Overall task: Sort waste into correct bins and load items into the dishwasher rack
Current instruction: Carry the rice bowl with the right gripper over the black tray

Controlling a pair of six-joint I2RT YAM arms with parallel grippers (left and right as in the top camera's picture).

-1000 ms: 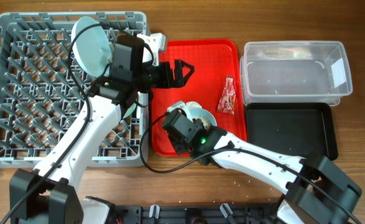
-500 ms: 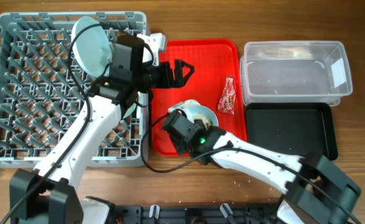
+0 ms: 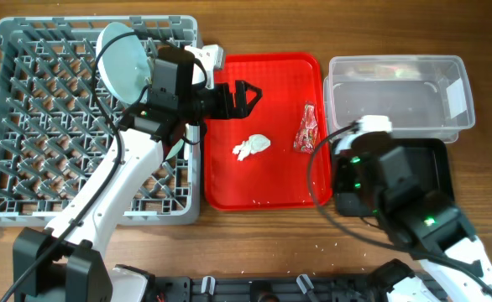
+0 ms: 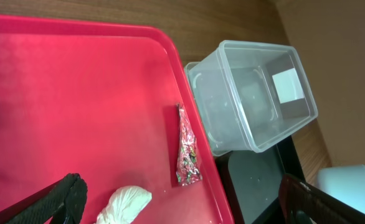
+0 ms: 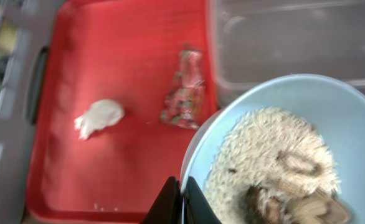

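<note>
My right gripper (image 5: 182, 191) is shut on the rim of the pale blue bowl (image 5: 332, 106), which holds whitish rice (image 5: 263, 155) and brown scraps (image 5: 294, 165). Overhead, the right arm (image 3: 389, 180) hangs over the black tray (image 3: 426, 197), in front of the clear tub (image 3: 397, 92). The red wrapper (image 3: 306, 130) and the white tissue (image 3: 252, 147) lie on the red tray (image 3: 263, 189). My left gripper (image 3: 238, 96) stands open above that tray's back edge, nothing between its fingers. A pale blue plate (image 3: 122, 60) stands in the grey dishwasher rack (image 3: 28, 126).
The left arm (image 3: 137, 159) reaches across the rack's right side. A few loose grains lie on the red tray's front part. The clear tub's near edge overlaps the black tray.
My right gripper closed on the bowl's rim, lifted the bowl off the red tray and carried it right, over the black tray. The tissue now shows. The left arm has not moved.
</note>
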